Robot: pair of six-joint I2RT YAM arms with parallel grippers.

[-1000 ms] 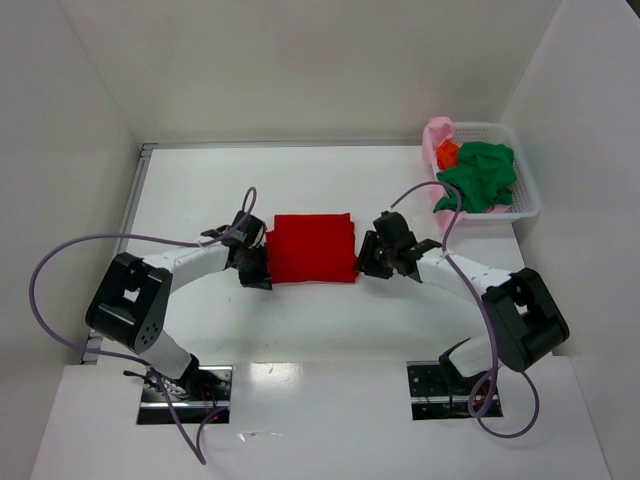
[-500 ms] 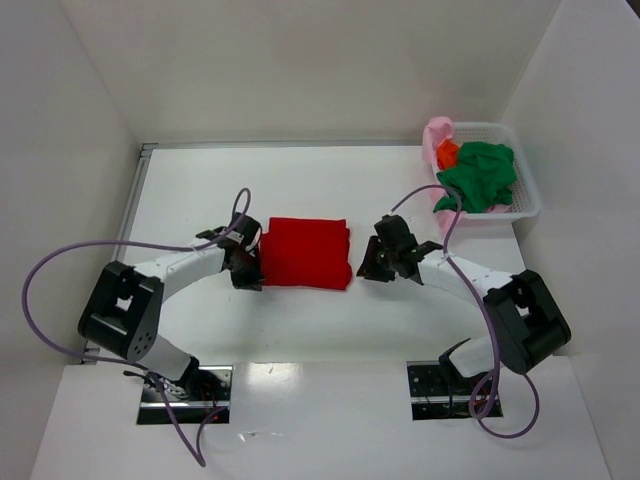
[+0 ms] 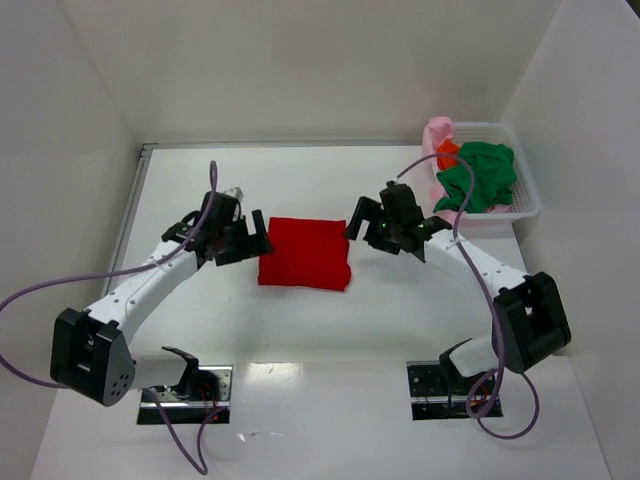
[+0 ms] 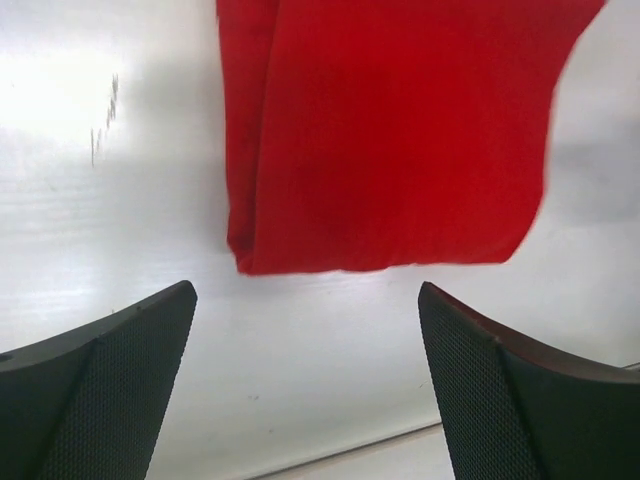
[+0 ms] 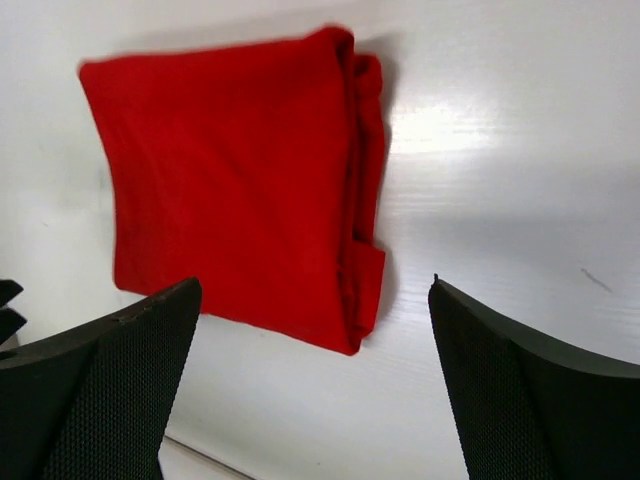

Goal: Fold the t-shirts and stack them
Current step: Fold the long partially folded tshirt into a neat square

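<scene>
A bright red t-shirt (image 3: 305,253) lies folded into a flat rectangle at the middle of the table, also seen as the red t-shirt (image 4: 390,130) and red t-shirt (image 5: 235,180) in the wrist views. My left gripper (image 3: 250,238) hovers just left of it, open and empty, clear of the cloth. My right gripper (image 3: 365,222) hovers at its upper right corner, open and empty too. Dark green (image 3: 480,175), pale pink (image 3: 436,140) and orange (image 3: 447,152) t-shirts sit crumpled in the white basket (image 3: 528,205) at the far right.
White walls close in the table on the left, back and right. A purple cable loops from each arm. Bare white table (image 3: 300,330) lies between the red shirt and the arm bases.
Both grippers have let go of the red shirt's side edges, opened wide and lifted away towards the far side. The shirt lies slightly shifted and skewed.
</scene>
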